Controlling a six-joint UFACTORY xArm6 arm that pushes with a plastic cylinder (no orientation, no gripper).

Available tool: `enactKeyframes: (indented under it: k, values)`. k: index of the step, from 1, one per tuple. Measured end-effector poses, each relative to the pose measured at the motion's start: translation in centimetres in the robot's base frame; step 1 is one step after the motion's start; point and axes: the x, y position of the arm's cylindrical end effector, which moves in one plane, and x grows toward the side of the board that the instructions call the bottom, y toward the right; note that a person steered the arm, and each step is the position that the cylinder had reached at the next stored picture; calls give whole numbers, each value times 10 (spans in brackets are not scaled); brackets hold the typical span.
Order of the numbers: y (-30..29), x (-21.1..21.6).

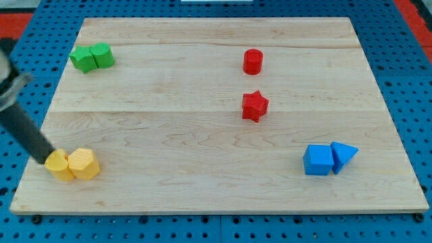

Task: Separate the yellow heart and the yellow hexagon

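Two yellow blocks sit touching near the board's bottom left. The left one (pixel 60 165) looks like the yellow heart, the right one (pixel 84 163) the yellow hexagon. My tip (pixel 47 159) is at the end of the dark rod that slants in from the view's left edge. It rests against the upper left side of the left yellow block.
Two green blocks (pixel 92 57) sit touching at the top left. A red cylinder (pixel 252 61) and a red star (pixel 254 106) stand right of centre. A blue cube (pixel 318 160) and a blue triangle (pixel 343 156) touch at the bottom right. The wooden board (pixel 216 196) lies on a blue pegboard.
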Motion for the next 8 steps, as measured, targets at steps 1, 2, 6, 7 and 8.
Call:
enactKeyframes:
  k: [1, 2, 6, 7, 8]
  values:
    - [-1, 14]
    - [11, 31]
    - [91, 38]
    - [104, 25]
    - [112, 3]
